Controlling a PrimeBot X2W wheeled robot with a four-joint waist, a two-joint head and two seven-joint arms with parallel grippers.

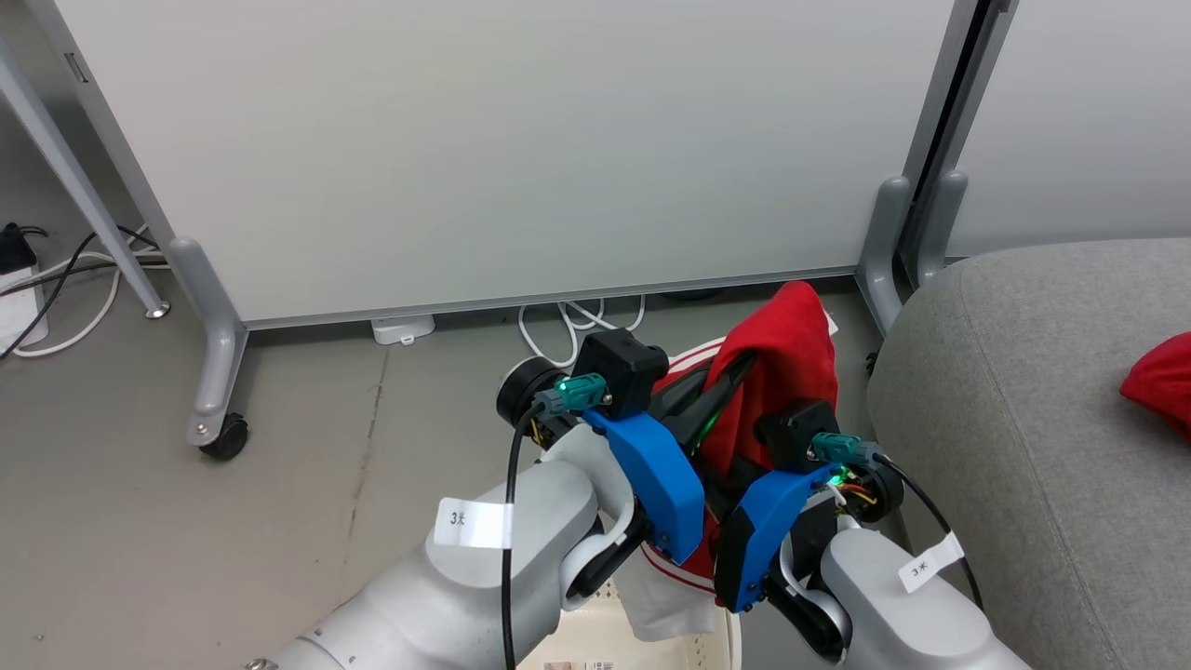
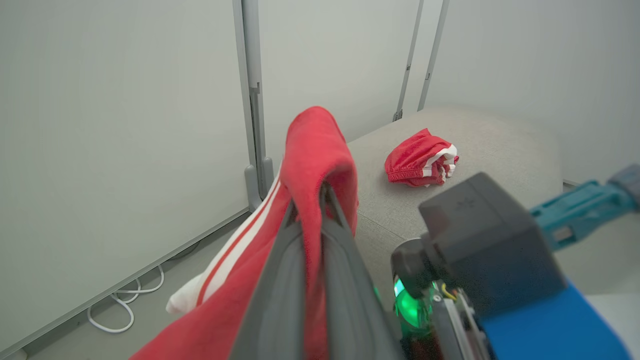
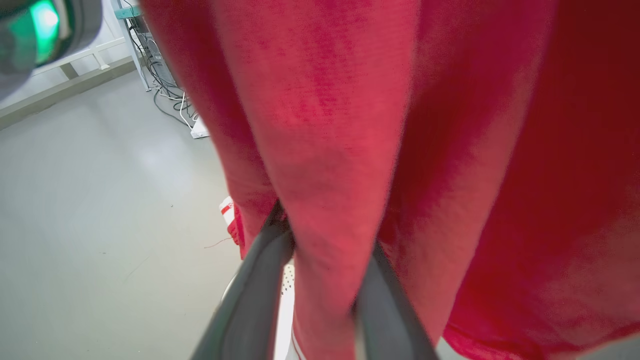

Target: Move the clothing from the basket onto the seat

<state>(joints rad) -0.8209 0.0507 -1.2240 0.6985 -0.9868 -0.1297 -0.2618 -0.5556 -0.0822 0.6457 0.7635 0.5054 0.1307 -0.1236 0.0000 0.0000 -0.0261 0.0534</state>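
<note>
The step in hand is the carrying of the last piece of clothing. One red garment (image 1: 782, 363) hangs in the air between the two arms, above the basket (image 1: 595, 633), which stands on the floor (image 1: 279, 465) at the near edge of the head view. The white lower part of this garment reaches down to the basket rim. I cannot tell if it touches the rim.

The left tool (image 2: 320, 200) is closed on the garment. Its two dark fingers stand together, a fold of red cloth is pinched between them, and the cloth drapes over their tips. The right tool (image 3: 325, 235) has a hanging fold between its two fingers. Both fingers lie against this fold, so I judge that it grips the cloth too, lower down than the left one.

The second red garment (image 2: 420, 157) lies crumpled on the grey seat (image 1: 1005, 391), at the far right, well apart from the arms. So I judge the task about half done.

The seat is just to the right of the arms. The next move, as I judge it, calls for both arms to raise the cloth until its lower end is free of the basket. Then they should swing to the right together, so that the cloth is not stretched between them, and open only above the cushion.
</note>
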